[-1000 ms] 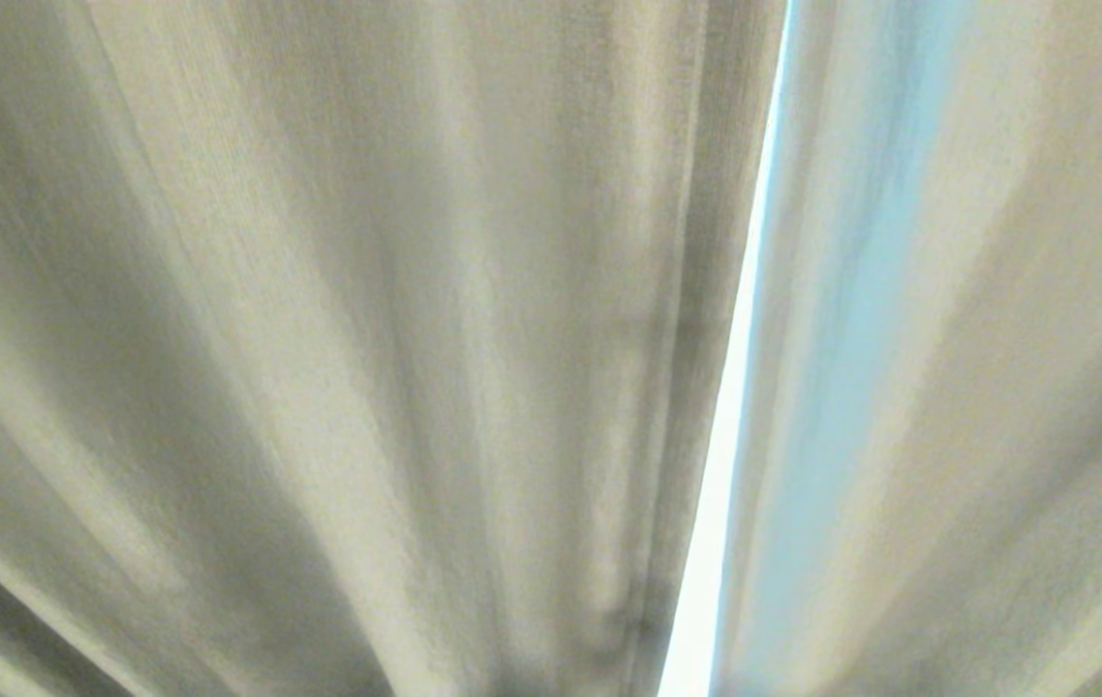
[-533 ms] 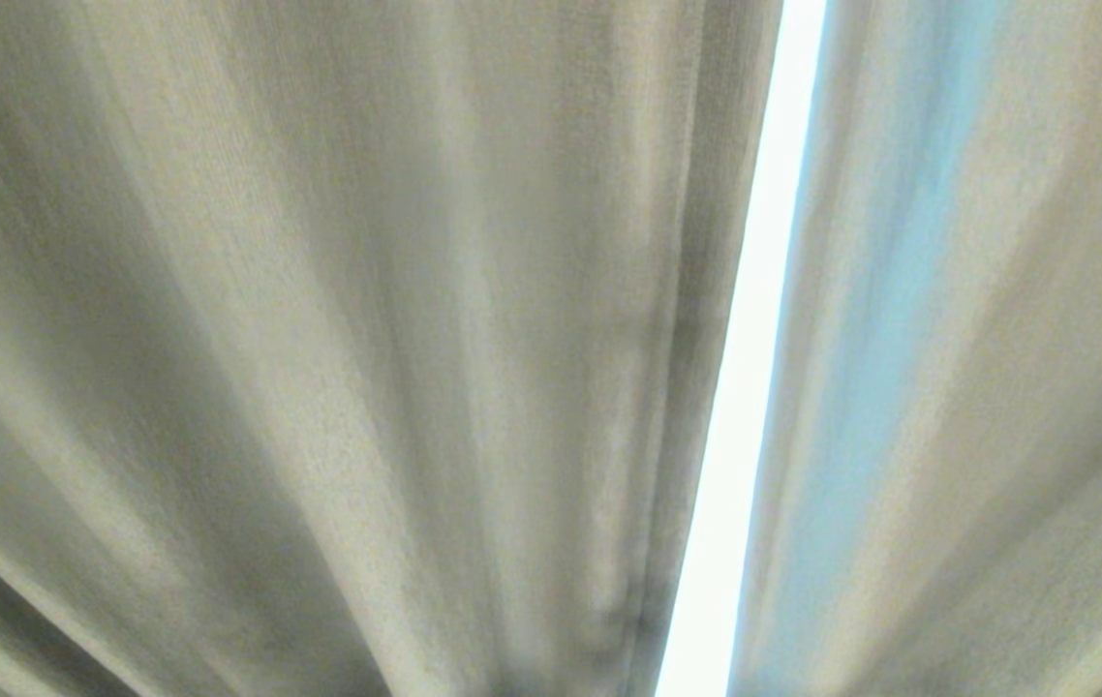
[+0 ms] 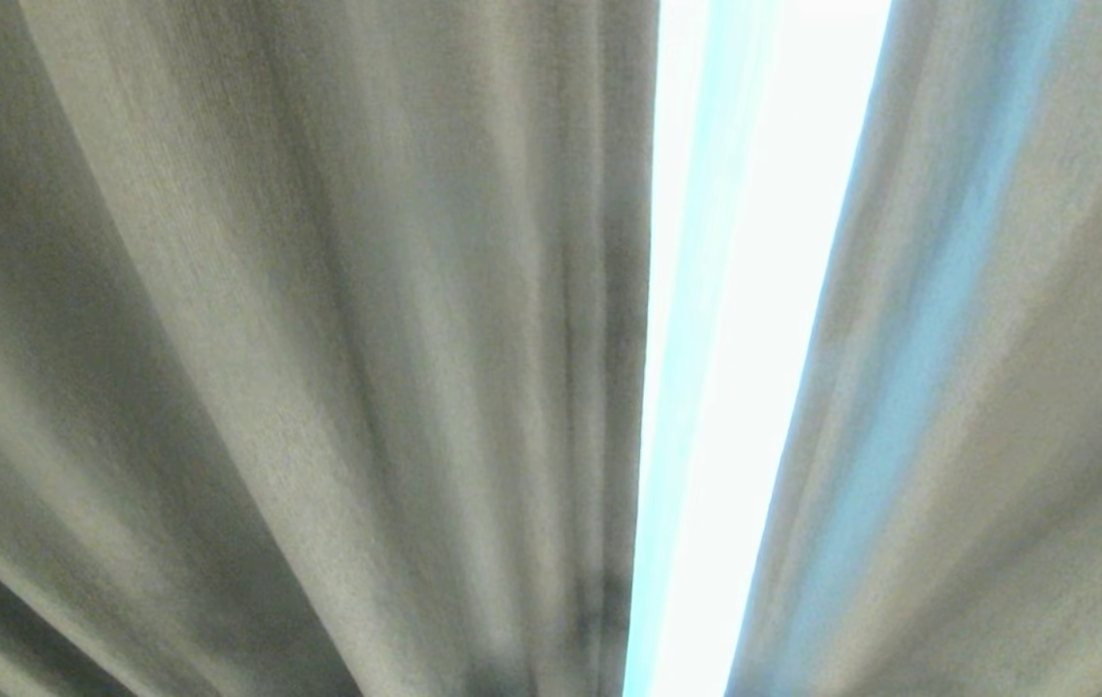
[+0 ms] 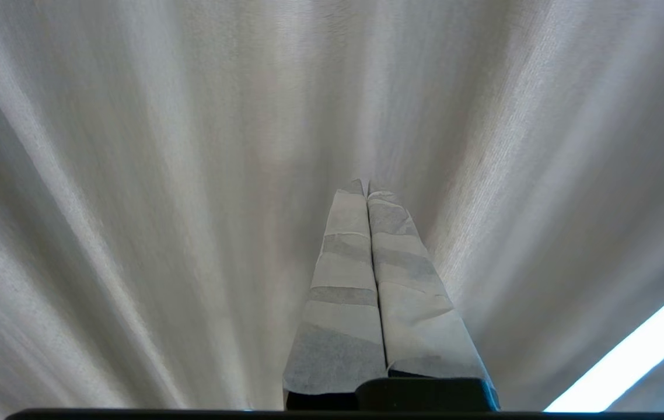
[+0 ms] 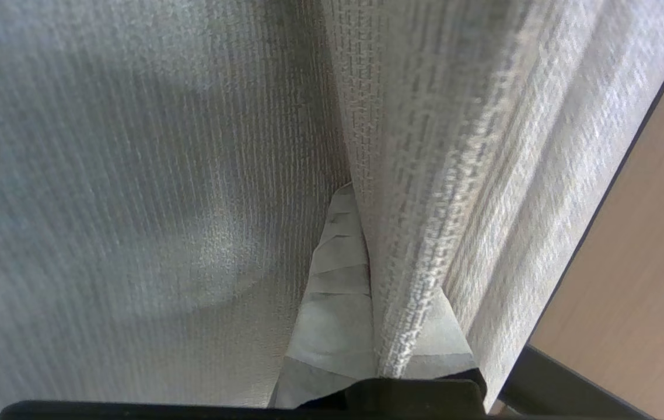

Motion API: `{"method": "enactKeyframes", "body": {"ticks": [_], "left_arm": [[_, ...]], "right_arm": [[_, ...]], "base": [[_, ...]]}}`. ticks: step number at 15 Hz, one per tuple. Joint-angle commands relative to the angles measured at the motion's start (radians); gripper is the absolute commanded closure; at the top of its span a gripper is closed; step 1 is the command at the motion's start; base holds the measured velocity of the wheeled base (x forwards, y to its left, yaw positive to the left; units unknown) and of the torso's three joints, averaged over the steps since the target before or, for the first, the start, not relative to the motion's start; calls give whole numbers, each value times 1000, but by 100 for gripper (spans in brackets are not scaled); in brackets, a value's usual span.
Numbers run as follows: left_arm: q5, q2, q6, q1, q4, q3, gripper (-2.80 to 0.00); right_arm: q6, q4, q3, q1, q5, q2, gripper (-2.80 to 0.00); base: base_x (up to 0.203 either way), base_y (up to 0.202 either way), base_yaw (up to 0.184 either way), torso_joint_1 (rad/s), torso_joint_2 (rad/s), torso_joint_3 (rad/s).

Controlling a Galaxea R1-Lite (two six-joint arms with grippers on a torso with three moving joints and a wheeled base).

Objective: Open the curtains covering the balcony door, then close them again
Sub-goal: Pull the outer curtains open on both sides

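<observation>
The cream-beige curtains fill the head view as a left panel (image 3: 319, 339) and a right panel (image 3: 996, 339), with a bright white gap (image 3: 764, 290) between them. The balcony door is hidden behind the fabric and the glare. My right gripper (image 5: 361, 198) is shut on a hemmed curtain edge (image 5: 408, 245), which runs between its taped fingers (image 5: 338, 274). My left gripper (image 4: 366, 188) is shut on a pinch of the left panel, its taped fingers (image 4: 343, 280) pointing at the curtain folds (image 4: 163, 175) close ahead. Neither arm shows in the head view.
A dark frame edge (image 5: 565, 379) and a tan surface (image 5: 647, 233) lie beside the held curtain in the right wrist view. A bright strip (image 4: 635, 350) shows at one corner of the left wrist view.
The gap between the two curtain panels has widened from a thin slit to a broad bright band. The left panel's edge has shifted left and the right panel's edge right.
</observation>
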Motion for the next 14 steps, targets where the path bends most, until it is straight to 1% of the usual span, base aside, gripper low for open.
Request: {"method": "enactKeyframes", "body": {"ticks": [1,3,6,7,9,13,14], "left_arm": [[0,0,-1,0,-1,0,0],[0,0,-1,0,-1,0,0],[0,0,-1,0,-1,0,0],[0,0,-1,0,-1,0,0],[0,0,-1,0,-1,0,0],[0,0,-1,0,-1,0,0],[0,0,-1,0,-1,0,0]], "right_arm": [[0,-6,-1,-1,2,9,0],[0,-6,2,0,7,4,0],[-5,-6,17,0,62,-19,0],[-5,-6,24,1,65,-31,0],[-4,-6,57,10,77,-62,0],[0,-6,147,24,161,-151,0],[10,-5,164,37,170,-178,0]], "base": [[0,0,0,0,0,0],[0,0,0,0,0,0],[0,0,0,0,0,0],[0,0,0,0,0,0],[0,0,0,0,0,0],[0,0,0,0,0,0],[0,0,0,0,0,0]]}}
